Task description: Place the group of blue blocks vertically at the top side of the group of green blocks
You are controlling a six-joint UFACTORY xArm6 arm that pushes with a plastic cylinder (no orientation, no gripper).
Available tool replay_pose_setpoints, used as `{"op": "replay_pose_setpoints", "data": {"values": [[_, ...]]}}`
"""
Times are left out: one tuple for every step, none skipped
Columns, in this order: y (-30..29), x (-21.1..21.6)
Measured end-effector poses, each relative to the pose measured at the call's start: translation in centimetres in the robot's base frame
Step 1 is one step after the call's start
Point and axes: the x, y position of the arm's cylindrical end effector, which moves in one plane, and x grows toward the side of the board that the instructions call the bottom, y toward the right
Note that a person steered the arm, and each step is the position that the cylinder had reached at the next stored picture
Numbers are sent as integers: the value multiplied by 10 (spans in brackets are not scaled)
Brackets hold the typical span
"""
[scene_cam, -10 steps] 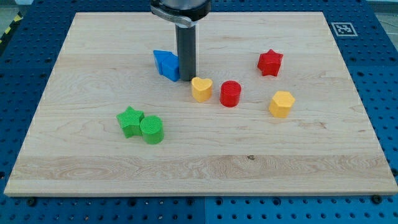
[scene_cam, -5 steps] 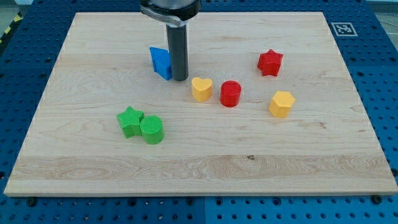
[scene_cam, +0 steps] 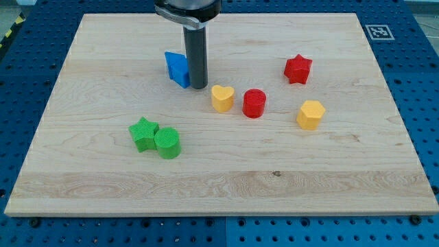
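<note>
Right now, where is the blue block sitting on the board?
The blue block sits in the view's upper left-centre of the board, right against the left of my tip, up and right of the green star.

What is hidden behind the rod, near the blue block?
The blue block shows at the view's left of the rod; its right part is covered. My tip sits against its right side. Whether a second blue block hides there cannot be told.

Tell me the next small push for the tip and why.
Probably keep nudging toward the view's left: my tip sits against the right side of the blue block, which is still up and right of the green star and green cylinder, not yet straight above them.
</note>
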Motion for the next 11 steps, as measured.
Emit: {"op": "replay_pose_setpoints", "data": {"values": [[0,-2],[0,-4],[0,-6],[0,-10],[0,-13],[0,-15],[0,-16],[0,-31],[0,-36],[-3,-36],[-5,-38]]}}
